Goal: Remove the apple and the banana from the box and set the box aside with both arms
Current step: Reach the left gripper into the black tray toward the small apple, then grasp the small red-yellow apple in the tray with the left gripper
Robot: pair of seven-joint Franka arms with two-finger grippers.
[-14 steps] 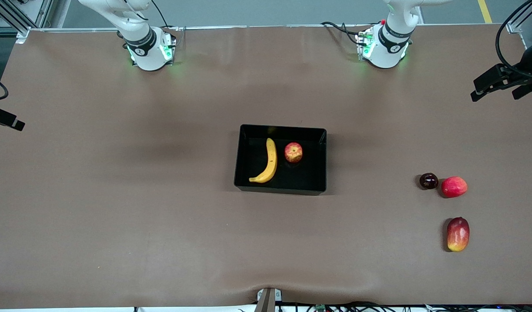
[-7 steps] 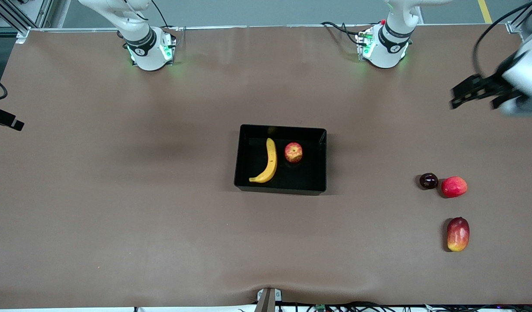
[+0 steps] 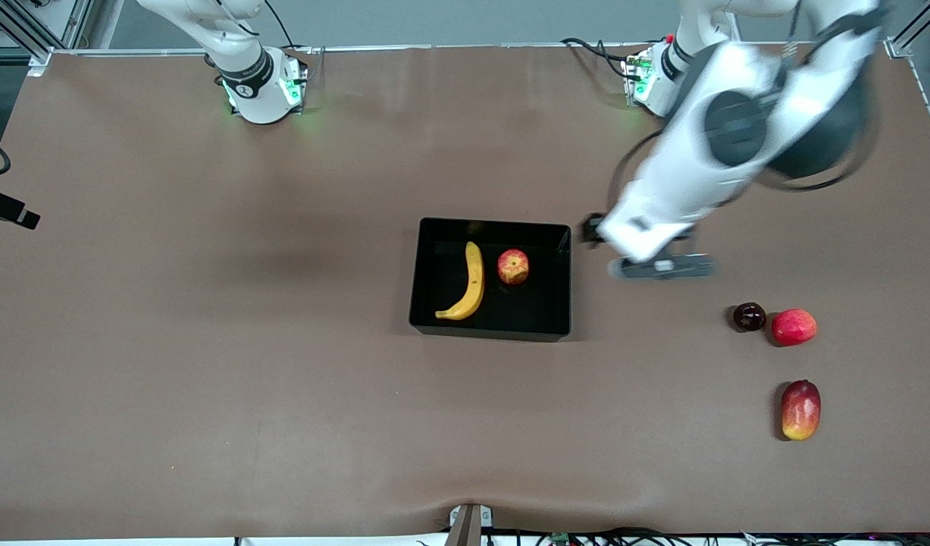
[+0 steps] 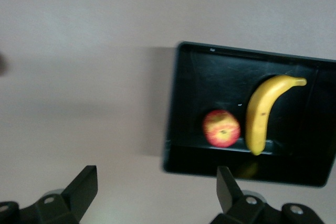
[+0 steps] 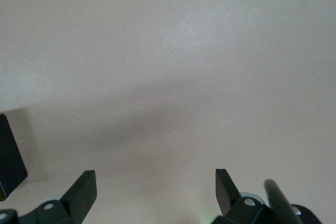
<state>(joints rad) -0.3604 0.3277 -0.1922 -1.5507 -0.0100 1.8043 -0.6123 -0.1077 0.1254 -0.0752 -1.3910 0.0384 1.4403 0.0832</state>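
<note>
The black box (image 3: 492, 224) sits mid-table with the yellow banana (image 3: 473, 285) and the small red apple (image 3: 513, 266) inside it. My left gripper (image 3: 628, 250) hangs open and empty over the table, beside the box's end toward the left arm. In the left wrist view its gripper (image 4: 157, 187) is open, with the box (image 4: 173, 103), apple (image 4: 221, 128) and banana (image 4: 260, 114) ahead of it. My right gripper (image 3: 10, 208) waits at the right arm's end of the table. It is open and empty over bare table in the right wrist view (image 5: 156, 187).
Toward the left arm's end lie a dark round fruit (image 3: 749, 316), a red fruit (image 3: 794, 327) close beside it, and a red-yellow mango (image 3: 801, 409) nearer the front camera. The brown table surface (image 3: 207, 364) is bare around the box.
The left arm has swung in fast from the left arm's end of the table to beside the box. The right arm, box and fruits have not moved.
</note>
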